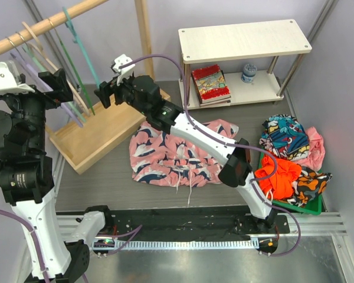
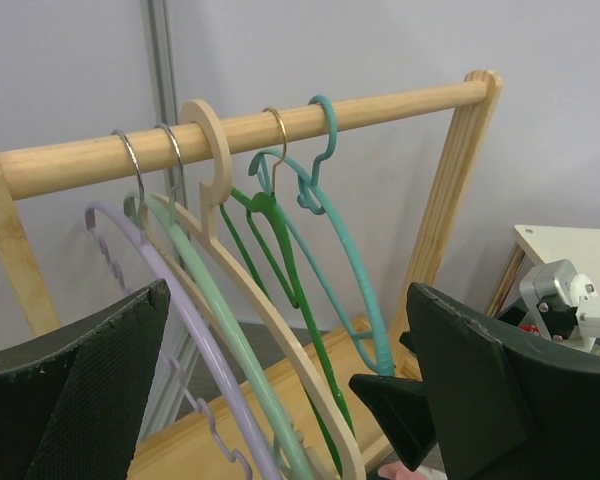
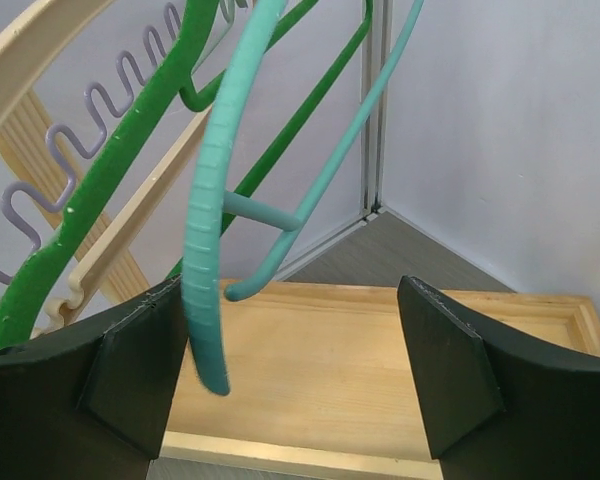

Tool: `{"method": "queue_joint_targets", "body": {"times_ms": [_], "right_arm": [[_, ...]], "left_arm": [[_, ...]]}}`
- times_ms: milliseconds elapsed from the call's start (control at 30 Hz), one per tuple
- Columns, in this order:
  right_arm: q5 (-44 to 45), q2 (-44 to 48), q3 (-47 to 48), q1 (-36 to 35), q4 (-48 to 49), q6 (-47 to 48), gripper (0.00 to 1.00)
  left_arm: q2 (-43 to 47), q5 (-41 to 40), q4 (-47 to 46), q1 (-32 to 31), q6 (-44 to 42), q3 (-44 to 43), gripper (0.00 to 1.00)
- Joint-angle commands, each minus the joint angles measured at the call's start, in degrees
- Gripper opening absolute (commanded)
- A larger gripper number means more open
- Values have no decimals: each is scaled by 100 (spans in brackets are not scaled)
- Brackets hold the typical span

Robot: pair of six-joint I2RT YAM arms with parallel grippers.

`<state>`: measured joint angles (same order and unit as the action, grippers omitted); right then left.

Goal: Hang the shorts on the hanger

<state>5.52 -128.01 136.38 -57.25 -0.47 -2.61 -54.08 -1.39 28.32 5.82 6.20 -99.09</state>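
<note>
Left fingers (image 2: 90, 390): standing fully released, grasping nothing; facing the row of hangers on the rack
Hanger (image 3: 212, 200): hanging by its hook on the wooden rail (image 2: 400, 100); not lifted off
Right fingers (image 3: 460, 370): standing spread on either side of the Hanger's lower end; that end is lying just beside one finger, contact not determinable; no clamp showing
Shorts (image 1: 171, 153): lying spread out on the worktop (image 1: 106, 177), well apart from both arms' fingers
Progress: judged early; nothing is finished; the Hanger is waiting to be gripped and taken down, and the Shorts are waiting to be put on it
</note>
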Motion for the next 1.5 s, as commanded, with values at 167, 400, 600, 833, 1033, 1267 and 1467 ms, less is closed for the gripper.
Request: {"method": "queue_joint_targets", "body": {"times_ms": [167,400,600,833,1033,1267,1467], "right_arm": [[441,21,337,-75,601,226,51],[651,109,425,-75,952,586,1],[872,215,319,-5,1479,578,1],[881,346,311,47,1576,709,1],[626,785,38,206,1260,586,1],[354,1084,-59,390,1102,613,1],[73,1541,-743,566,812,639,1]], "left_arm": [[56,86,-283,94,136,74,100],[65,95,-283,112,171,100,100],[135,104,-274,165,180,179,100],[100,104,-256,173,180,197,100],[-40,736,-195,182,250,276,100],[-216,1097,-230,182,444,329,100],[-322,1272,-204,182,435,285,100]]}}
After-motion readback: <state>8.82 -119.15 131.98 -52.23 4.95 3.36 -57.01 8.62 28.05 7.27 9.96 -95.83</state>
